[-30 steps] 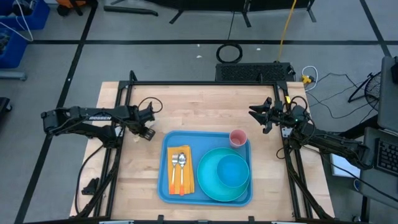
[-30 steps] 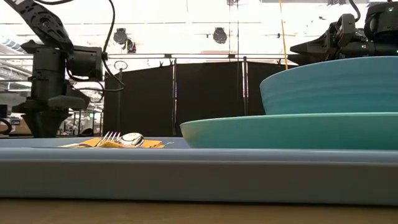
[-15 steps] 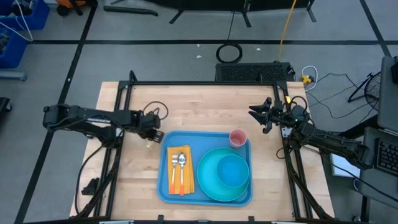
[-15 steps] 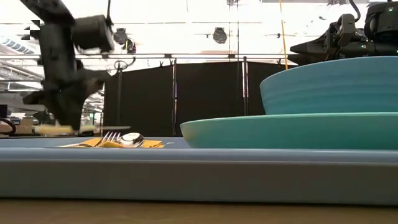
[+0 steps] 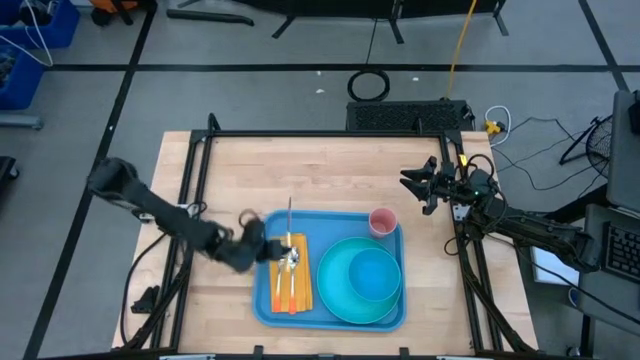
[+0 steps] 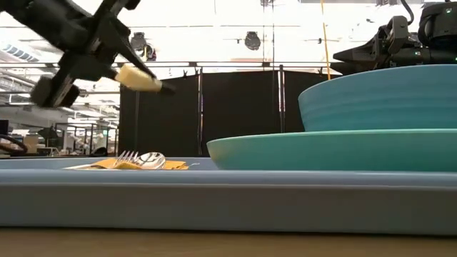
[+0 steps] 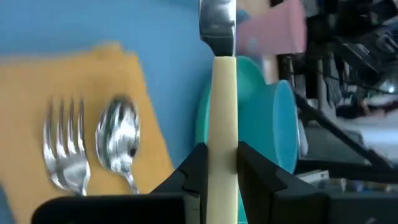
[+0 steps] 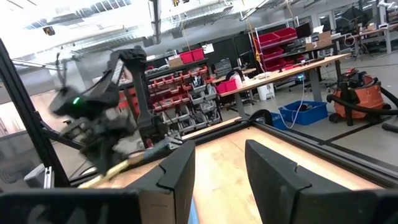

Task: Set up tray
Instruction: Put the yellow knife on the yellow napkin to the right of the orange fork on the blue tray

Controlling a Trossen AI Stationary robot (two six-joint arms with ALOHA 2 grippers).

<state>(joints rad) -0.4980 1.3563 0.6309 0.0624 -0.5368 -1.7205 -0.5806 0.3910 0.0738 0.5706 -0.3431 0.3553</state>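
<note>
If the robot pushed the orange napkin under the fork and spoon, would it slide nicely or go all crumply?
It would probably crumple: the orange napkin looks thin and lies flat on the tray, so it is likely floppy. The fork and spoon on top may pin it, so a push could bunch one edge. It looks very light, too.

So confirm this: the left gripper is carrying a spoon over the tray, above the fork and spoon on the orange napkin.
Not a spoon. The left gripper is shut on a knife with a cream handle and a flat metal blade, as the left wrist view shows. The rest stands: it is over the tray, above the fork and spoon on the orange napkin.
</note>
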